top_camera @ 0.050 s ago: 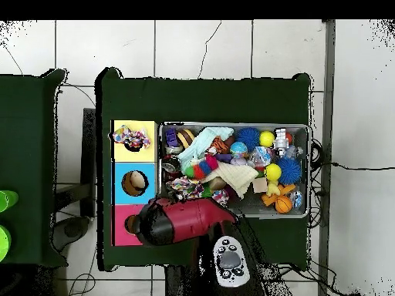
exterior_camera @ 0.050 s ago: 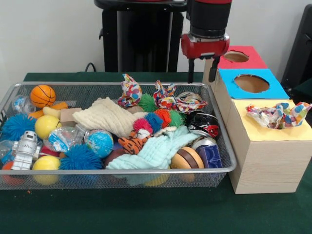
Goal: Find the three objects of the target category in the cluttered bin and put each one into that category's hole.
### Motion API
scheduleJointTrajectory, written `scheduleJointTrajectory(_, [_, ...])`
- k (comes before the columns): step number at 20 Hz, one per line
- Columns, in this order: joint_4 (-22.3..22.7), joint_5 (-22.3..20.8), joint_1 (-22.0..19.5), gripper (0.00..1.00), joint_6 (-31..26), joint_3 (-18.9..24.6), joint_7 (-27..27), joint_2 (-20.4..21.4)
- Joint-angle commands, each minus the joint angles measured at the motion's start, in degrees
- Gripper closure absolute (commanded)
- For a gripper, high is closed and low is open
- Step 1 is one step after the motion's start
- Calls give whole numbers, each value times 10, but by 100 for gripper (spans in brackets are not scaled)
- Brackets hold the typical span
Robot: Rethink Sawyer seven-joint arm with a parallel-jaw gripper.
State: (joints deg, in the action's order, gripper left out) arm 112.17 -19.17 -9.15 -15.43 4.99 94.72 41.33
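Observation:
My gripper [exterior_camera @ 0.050 s ago: 201, 69] hangs open and empty above the bin's far right corner, beside the box's red top [exterior_camera @ 0.050 s ago: 236, 56]. Three crumpled, colourfully patterned cloth pieces lie along the far side of the wire bin [exterior_camera @ 0.050 s ago: 229, 168]: one [exterior_camera @ 0.050 s ago: 129, 91], a second [exterior_camera @ 0.050 s ago: 165, 95] and a third [exterior_camera @ 0.050 s ago: 190, 102]. A similar patterned piece [exterior_camera @ 0.050 s ago: 278, 116] rests over the hole in the yellow top [exterior_camera @ 0.050 s ago: 258, 131]; from overhead it is the patterned piece [top_camera @ 0.050 s ago: 131, 138]. The blue top's hole [exterior_camera @ 0.050 s ago: 251, 83] shows nothing in it from the front. In the overhead view the arm [top_camera @ 0.050 s ago: 181, 220] covers the gripper.
The bin holds several other things: a small basketball [exterior_camera @ 0.050 s ago: 43, 95], yellow balls [exterior_camera @ 0.050 s ago: 47, 126], blue spiky balls [exterior_camera @ 0.050 s ago: 80, 157], a globe ball [exterior_camera @ 0.050 s ago: 100, 142], a white robot toy [exterior_camera @ 0.050 s ago: 25, 151], cream cloth [exterior_camera @ 0.050 s ago: 105, 116] and mint cloth [exterior_camera @ 0.050 s ago: 156, 151]. The wooden box [exterior_camera @ 0.050 s ago: 265, 165] stands right of the bin.

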Motion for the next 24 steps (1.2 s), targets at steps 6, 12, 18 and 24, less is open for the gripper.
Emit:
scheduleJointTrajectory(6, [11,-61,59,0,89,-118,98,-60])
scheduleJointTrajectory(12, [-40,-58,70,0,104,-126,80,-75])
scheduleJointTrajectory(18, [-46,-65,65,0,105,-139,59,-50])
scheduleJointTrajectory(24, [-48,-88,51,0,150,-133,51,-33])
